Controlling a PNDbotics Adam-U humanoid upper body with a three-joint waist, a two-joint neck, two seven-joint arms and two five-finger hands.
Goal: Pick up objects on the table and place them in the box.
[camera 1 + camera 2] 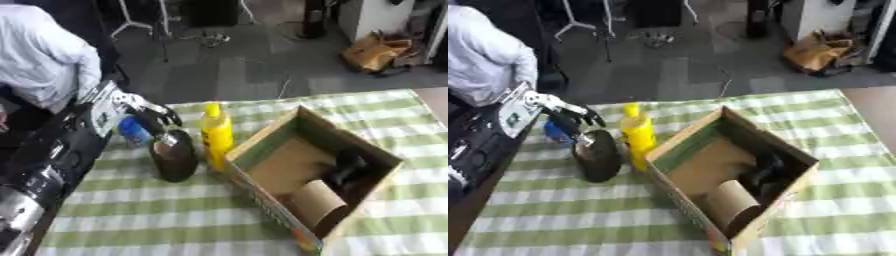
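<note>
Cardboard box (262, 145) beside yellow bottle (216, 134).

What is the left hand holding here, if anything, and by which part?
It cannot be told for certain. The left hand has its fingers curled down over the top of the dark bottle, which stands beside the yellow bottle, but a closed hold does not show.

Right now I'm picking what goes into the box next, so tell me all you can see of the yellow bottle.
The yellow plastic bottle stands upright on the green-and-white checked tablecloth, tall and slim with a narrower yellow cap. It is beside the open cardboard box's left wall, seemingly touching. A dark rounded object stands close on its left. The left hand hovers near that object, not touching the bottle.
</note>
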